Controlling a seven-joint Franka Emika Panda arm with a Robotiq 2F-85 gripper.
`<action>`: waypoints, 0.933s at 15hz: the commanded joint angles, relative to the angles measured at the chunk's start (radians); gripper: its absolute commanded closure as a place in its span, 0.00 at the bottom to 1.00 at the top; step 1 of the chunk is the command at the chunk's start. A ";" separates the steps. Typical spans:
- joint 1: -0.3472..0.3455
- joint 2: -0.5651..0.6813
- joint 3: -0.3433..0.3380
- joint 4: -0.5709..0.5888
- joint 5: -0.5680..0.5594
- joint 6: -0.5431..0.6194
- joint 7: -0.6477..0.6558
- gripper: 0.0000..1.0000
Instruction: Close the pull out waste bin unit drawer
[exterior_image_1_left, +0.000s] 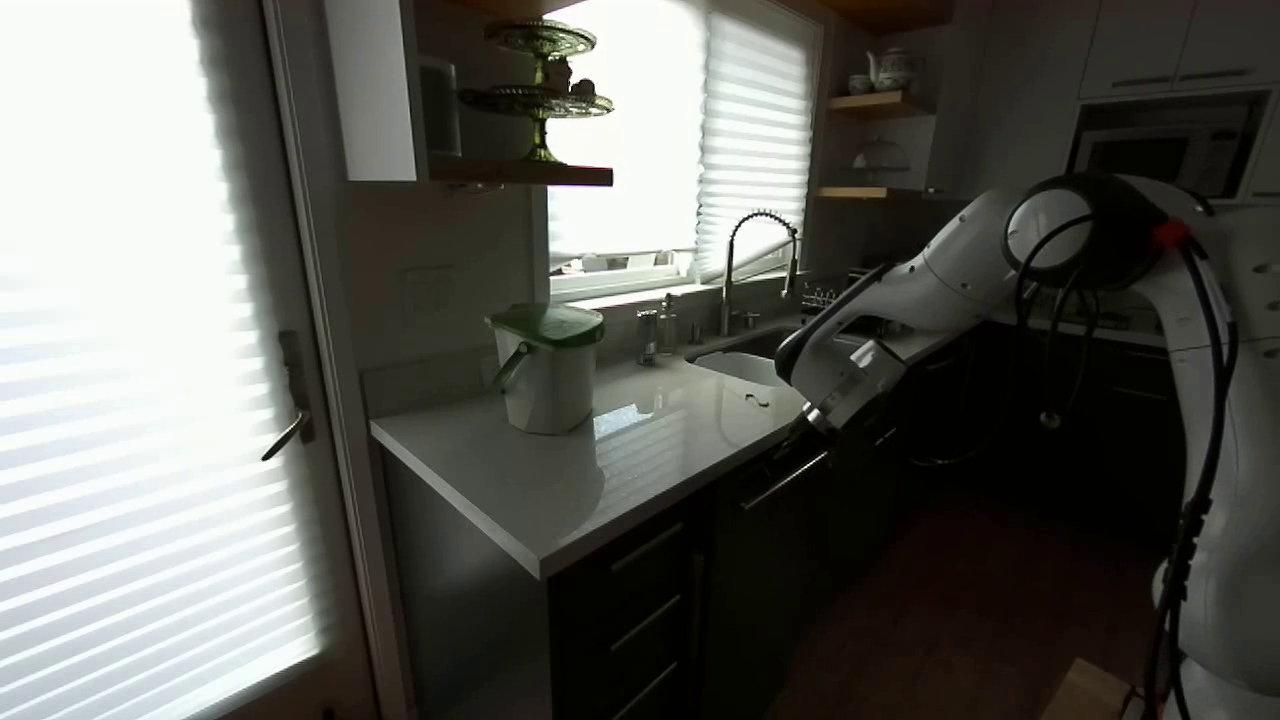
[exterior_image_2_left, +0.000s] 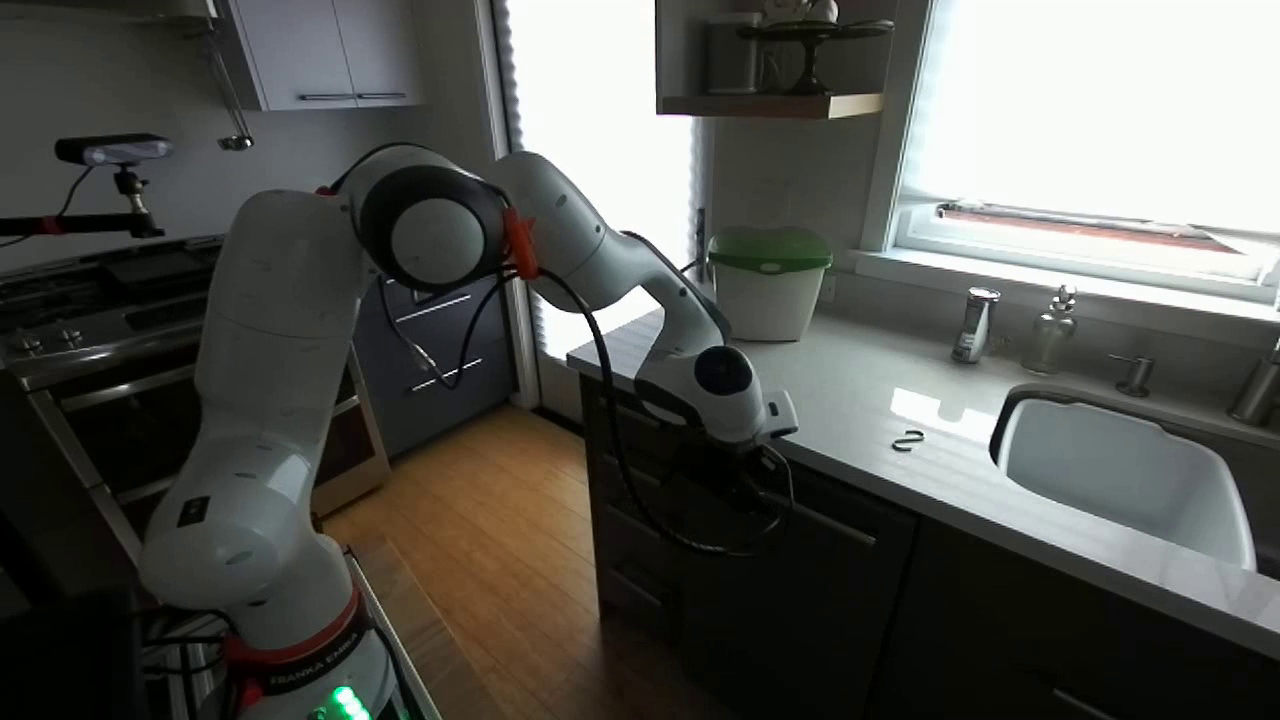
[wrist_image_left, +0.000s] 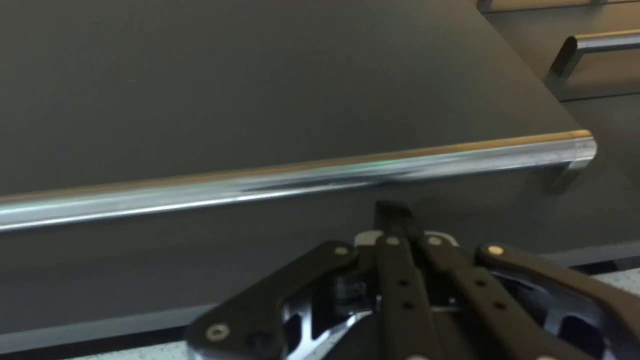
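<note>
The dark waste bin drawer front (wrist_image_left: 250, 90) fills much of the wrist view, with its long metal bar handle (wrist_image_left: 310, 177) across it. The front (exterior_image_2_left: 800, 600) and handle (exterior_image_2_left: 830, 522) also show under the counter in an exterior view, and the handle (exterior_image_1_left: 785, 481) shows in an exterior view. The front stands out a little from the cabinets, but dark shadow hides much of the gap. My gripper (wrist_image_left: 395, 210) is shut with nothing between its fingers. Its tips are at the upper part of the front, on the counter side of the handle. I cannot tell whether they touch the front.
The white counter (exterior_image_1_left: 660, 470) overhangs close to the gripper. Drawers with bar handles (exterior_image_1_left: 645, 548) adjoin the front. A white bin with a green lid (exterior_image_2_left: 770, 285), an S-shaped hook (exterior_image_2_left: 908, 440) and a sink (exterior_image_2_left: 1120, 480) are on or in the counter.
</note>
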 joint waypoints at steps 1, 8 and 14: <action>-0.053 0.054 0.053 0.071 0.125 0.001 -0.140 1.00; -0.112 0.099 0.103 0.124 0.293 -0.045 -0.358 1.00; -0.135 0.129 0.128 0.158 0.432 -0.080 -0.491 1.00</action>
